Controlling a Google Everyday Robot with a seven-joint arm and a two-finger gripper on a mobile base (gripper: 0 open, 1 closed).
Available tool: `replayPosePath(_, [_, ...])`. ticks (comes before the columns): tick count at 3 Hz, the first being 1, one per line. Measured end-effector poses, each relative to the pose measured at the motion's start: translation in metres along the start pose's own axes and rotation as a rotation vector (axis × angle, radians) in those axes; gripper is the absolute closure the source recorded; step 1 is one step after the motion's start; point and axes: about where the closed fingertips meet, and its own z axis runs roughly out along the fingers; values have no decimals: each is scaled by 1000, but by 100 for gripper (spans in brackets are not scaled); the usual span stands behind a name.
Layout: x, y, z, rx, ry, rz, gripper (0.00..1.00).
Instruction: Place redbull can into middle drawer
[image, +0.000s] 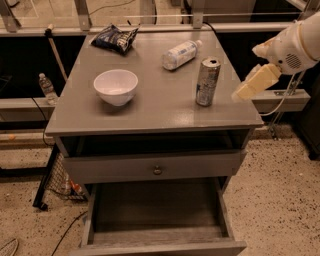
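The redbull can (207, 81) stands upright on the right side of the grey cabinet top (150, 107). The middle drawer (157, 210) is pulled out at the bottom front, and its plank floor holds nothing. My gripper (243, 91) hangs from the white arm at the right, just past the cabinet's right edge. It is at the can's height, a short way right of the can and not touching it.
A white bowl (116, 86) sits on the left of the top. A clear plastic bottle (180, 54) lies behind the can, and a dark snack bag (115, 37) is at the back left. A drawer front with a round knob (157, 170) sits above the open drawer. A water bottle (47, 88) stands at the left.
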Motion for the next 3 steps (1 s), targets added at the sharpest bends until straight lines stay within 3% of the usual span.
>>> replayPosePath(1, [-17,-4,24,-28,-89,33,0])
replayPosePath(3, [-54,0,66,-108,-188,43,2])
